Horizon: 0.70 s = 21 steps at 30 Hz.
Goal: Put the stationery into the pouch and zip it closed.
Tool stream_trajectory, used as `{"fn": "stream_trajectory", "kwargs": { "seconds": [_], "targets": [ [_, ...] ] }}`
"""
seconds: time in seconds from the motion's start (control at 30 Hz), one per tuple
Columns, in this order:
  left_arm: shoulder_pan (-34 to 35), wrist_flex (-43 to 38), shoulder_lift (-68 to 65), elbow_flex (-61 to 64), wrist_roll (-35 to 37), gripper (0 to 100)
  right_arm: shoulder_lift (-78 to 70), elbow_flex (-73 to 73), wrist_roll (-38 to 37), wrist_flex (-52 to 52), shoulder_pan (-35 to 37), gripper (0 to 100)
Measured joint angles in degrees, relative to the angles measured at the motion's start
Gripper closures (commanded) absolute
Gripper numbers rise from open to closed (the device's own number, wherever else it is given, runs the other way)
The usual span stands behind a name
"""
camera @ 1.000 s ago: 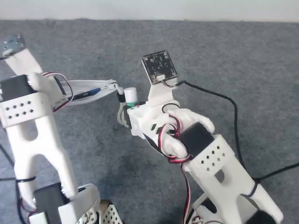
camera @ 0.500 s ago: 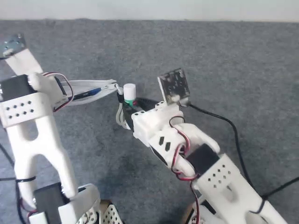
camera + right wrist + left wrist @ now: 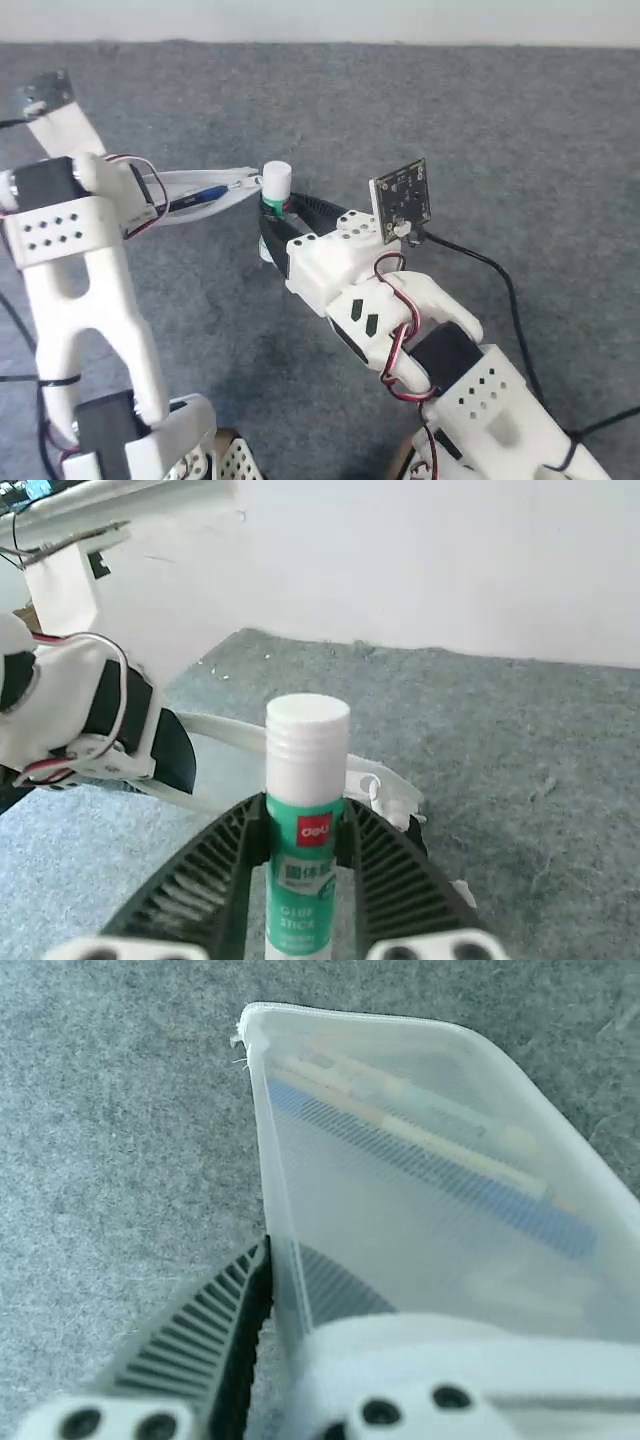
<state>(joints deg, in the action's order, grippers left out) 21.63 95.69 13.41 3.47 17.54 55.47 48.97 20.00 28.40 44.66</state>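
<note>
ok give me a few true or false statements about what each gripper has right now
1. The right gripper grips a glue stick. True.
2. The glue stick's cap is red. False: it is white.
3. The left gripper clamps the pouch at one edge. True.
4. The pouch is empty. False: pens show through its wall.
5. The arms work over bare wood. False: the surface is grey carpet.
</note>
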Motion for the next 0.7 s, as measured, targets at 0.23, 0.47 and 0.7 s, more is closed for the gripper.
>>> {"fn": "stream_trajectory", "kwargs": {
  "seconds": [0.23, 0.47, 0.7],
  "targets": [
    [0.0, 0.0, 0.0, 0.0, 0.0, 99, 0.0, 0.0, 0.1, -6.7, 0.0, 99.3],
    [0.0, 0.0, 0.0, 0.0, 0.0, 99, 0.0, 0.0, 0.1, -14.2, 0.0, 99.3],
    [0.0, 0.0, 0.0, 0.0, 0.0, 99, 0.0, 0.0, 0.1, -18.9, 0.0, 99.3]
  ]
}}
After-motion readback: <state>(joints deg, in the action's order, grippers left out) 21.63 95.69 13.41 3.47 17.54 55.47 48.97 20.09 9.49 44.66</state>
